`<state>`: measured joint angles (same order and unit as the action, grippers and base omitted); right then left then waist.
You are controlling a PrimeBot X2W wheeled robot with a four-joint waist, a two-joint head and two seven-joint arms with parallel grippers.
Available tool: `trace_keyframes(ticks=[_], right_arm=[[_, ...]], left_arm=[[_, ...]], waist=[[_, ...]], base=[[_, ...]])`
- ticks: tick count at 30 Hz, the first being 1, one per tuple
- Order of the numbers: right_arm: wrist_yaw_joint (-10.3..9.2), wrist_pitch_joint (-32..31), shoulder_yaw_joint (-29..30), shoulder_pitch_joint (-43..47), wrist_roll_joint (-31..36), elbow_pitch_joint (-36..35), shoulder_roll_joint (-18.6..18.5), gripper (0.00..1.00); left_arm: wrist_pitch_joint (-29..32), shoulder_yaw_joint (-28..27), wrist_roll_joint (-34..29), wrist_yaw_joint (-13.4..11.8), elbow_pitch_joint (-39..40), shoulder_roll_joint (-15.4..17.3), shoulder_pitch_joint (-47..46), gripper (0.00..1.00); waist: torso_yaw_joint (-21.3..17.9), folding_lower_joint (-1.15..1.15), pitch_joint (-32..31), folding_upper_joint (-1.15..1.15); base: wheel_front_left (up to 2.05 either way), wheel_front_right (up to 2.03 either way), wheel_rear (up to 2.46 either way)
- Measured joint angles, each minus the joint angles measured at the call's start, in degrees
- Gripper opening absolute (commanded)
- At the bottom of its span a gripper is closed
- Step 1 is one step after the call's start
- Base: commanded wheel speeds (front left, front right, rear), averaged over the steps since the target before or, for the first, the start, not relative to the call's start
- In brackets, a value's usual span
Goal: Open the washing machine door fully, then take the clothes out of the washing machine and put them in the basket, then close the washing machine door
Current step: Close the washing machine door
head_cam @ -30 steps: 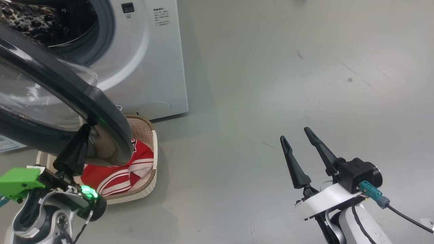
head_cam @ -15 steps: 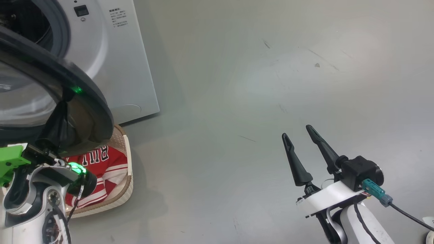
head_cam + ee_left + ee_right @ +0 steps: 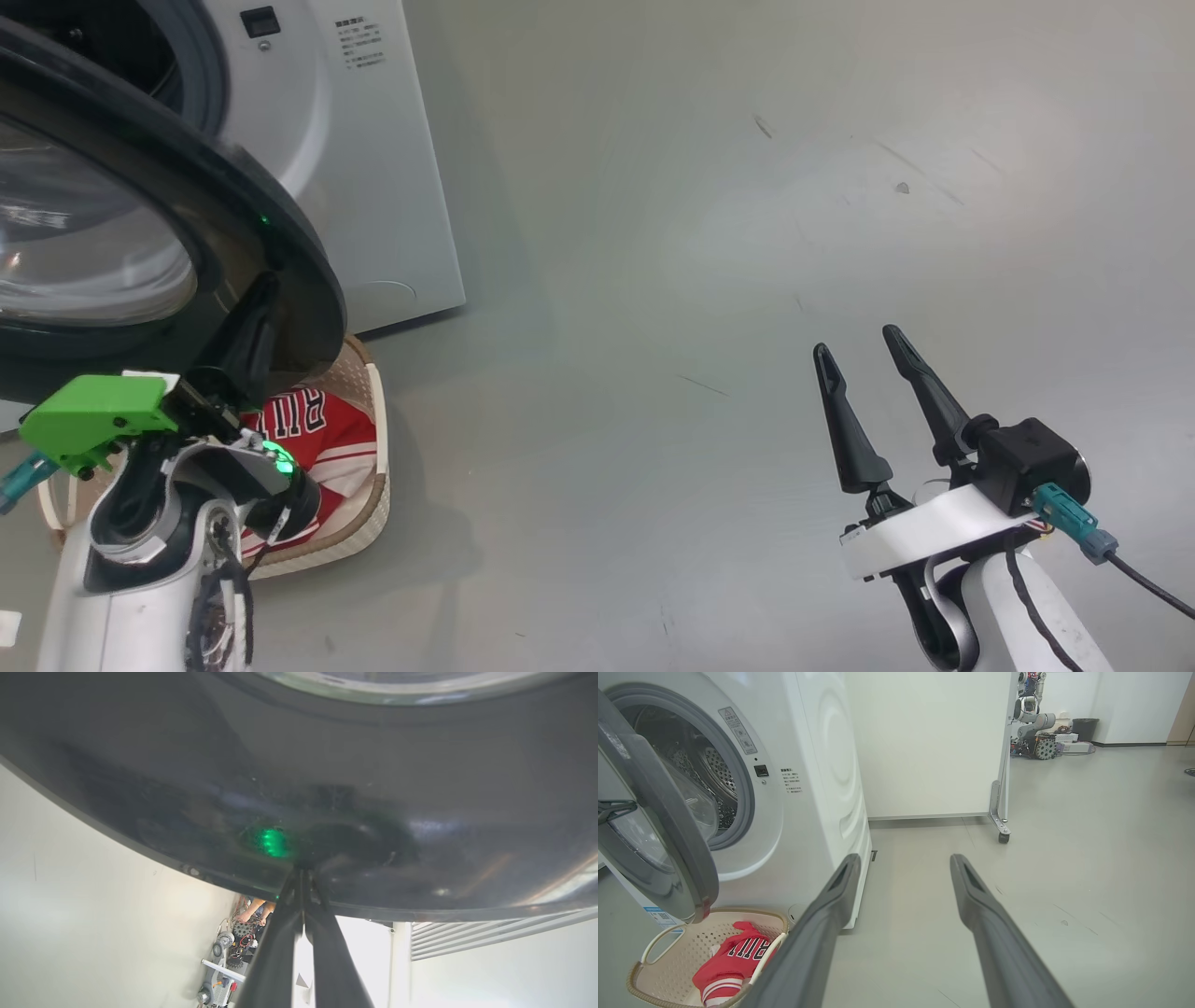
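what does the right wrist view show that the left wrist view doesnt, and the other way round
Right wrist view, not the left: the washing machine front with its steel drum, the basket holding the red clothes, and the open right gripper.
Left wrist view, not the right: a green glow reflected where the shut left gripper meets the black rim of the washing machine door.
Both: that door's black rim and glass.

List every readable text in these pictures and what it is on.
Nothing reads clearly enough to quote.
Jersey: dark lettering, upside down, partly folded; unreadable.
Washer, small front sticker: too small.
Washer, slanted sticker by the opening: too small.
Blue label below the door: too small.
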<state>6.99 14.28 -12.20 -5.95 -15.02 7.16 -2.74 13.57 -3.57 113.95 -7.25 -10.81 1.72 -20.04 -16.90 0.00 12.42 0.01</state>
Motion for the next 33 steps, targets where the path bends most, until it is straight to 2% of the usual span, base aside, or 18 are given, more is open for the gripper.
trace_keyframes(ticks=[4, 7, 13, 17, 21, 22, 23, 29, 33], right_arm=[[0.00, 0.0, 0.2, 0.0, 0.1, -0.1, 0.0, 1.00], [0.00, 0.0, 0.5, 0.1, 0.2, -0.2, 0.0, 1.00], [0.00, 0.0, 0.4, 0.8, 0.6, -0.3, 0.0, 1.00], [0.00, 0.0, 0.4, 1.3, 1.0, -0.4, 0.0, 1.00], [0.00, 0.0, 0.4, 2.2, 1.2, -0.7, 0.0, 1.00], [0.00, 0.0, 0.3, 2.2, 1.3, -0.9, 0.0, 1.00], [0.00, 0.0, 0.3, 2.2, 1.3, -0.9, 0.0, 1.00], [0.00, 0.0, 0.1, 3.2, 1.4, -1.0, 0.0, 1.00], [0.00, 0.0, 0.0, 3.6, 1.4, -1.0, 0.0, 1.00]], left_arm=[[1.5, 4.1, -3.3, 0.1, -0.1, 0.3, 0.3, 0.00], [2.6, 7.5, -6.7, 1.2, 0.5, 1.0, 1.1, 0.00], [4.7, 15.9, -17.8, 4.5, 1.5, 6.4, 5.3, 0.00], [4.4, 18.5, -23.1, 6.7, 1.5, 7.9, 8.9, 0.00], [1.3, 19.3, -29.0, 9.4, 2.2, 10.0, 10.7, 0.00], [-0.9, 19.3, -32.2, 10.6, 2.5, 10.9, 11.5, 0.00], [-0.9, 19.3, -32.2, 10.6, 2.5, 10.9, 11.5, 0.00], [-8.0, 21.2, -45.7, 12.2, 3.0, 15.3, 14.4, 0.00], [-14.3, 21.6, -52.9, 12.3, 2.8, 16.0, 16.2, 0.00]], waist=[[1.9, 0.00, -0.6, 0.00], [3.6, 0.00, -1.1, 0.00], [7.5, 0.00, -2.5, 0.00], [10.2, 0.00, -3.7, 0.00], [12.8, 0.00, -4.9, 0.00], [14.0, 0.00, -5.4, 0.00], [14.0, 0.00, -5.4, 0.00], [17.1, 0.00, -7.0, 0.00], [18.6, 0.00, -8.2, 0.00]], base=[[0.00, 0.00, 0.00], [0.00, 0.00, 0.00], [0.00, 0.00, 0.00], [0.00, 0.00, 0.00], [0.00, 0.00, 0.00], [0.00, 0.00, 0.00], [0.00, 0.00, 0.00], [0.00, 0.00, 0.00], [0.00, 0.00, 0.00]])
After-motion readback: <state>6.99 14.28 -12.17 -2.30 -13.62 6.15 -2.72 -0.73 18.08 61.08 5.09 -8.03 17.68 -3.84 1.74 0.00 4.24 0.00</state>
